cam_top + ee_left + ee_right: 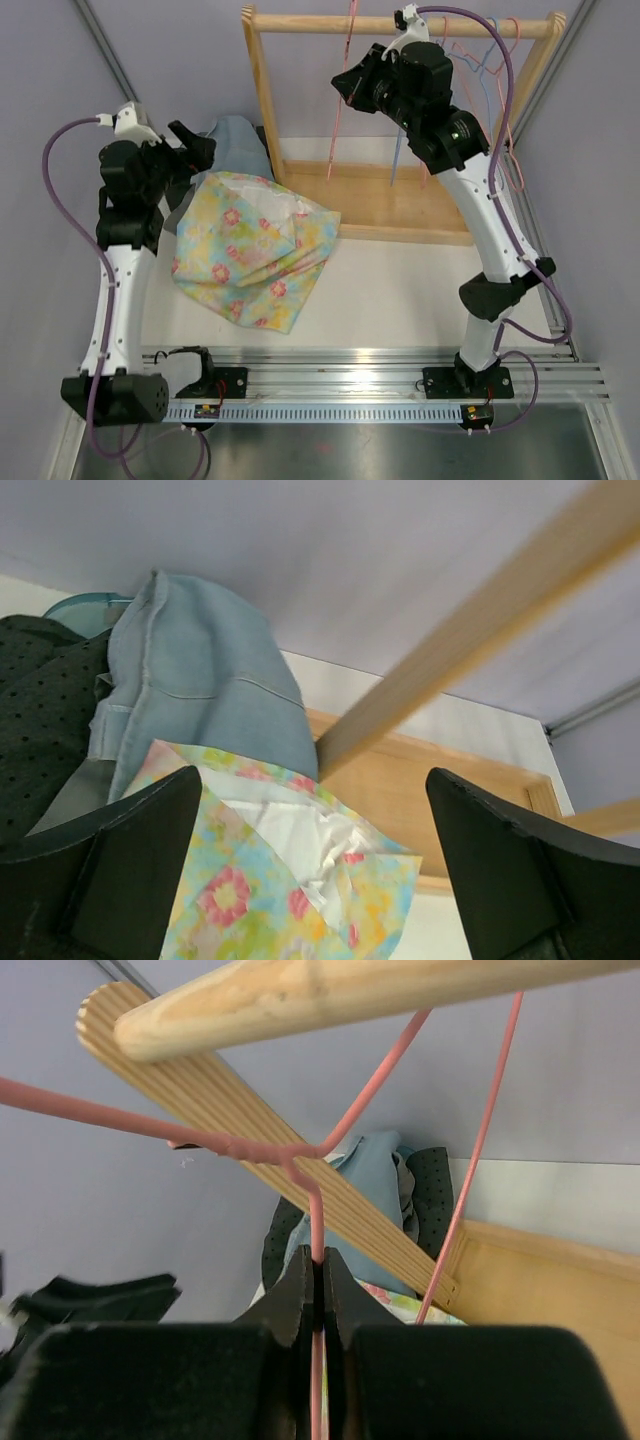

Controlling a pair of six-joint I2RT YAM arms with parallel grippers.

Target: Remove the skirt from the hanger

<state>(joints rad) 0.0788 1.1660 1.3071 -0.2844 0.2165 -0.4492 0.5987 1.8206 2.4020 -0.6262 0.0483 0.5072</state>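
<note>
Pinching pink hanger (316, 1222): right fingers (292, 1300); skirt (250, 255) heaped against rack base (400, 205) edge.

A robotics lab test cell: plain pale lilac panel walls (180, 60) enclose a white table (400, 290). Along its near edge, a silver aluminium rail (340, 378) carries a bolted white-and-black left robot arm (125, 280) and a matching right robot arm (490, 220), both trailing purple cables (47, 170).
</note>
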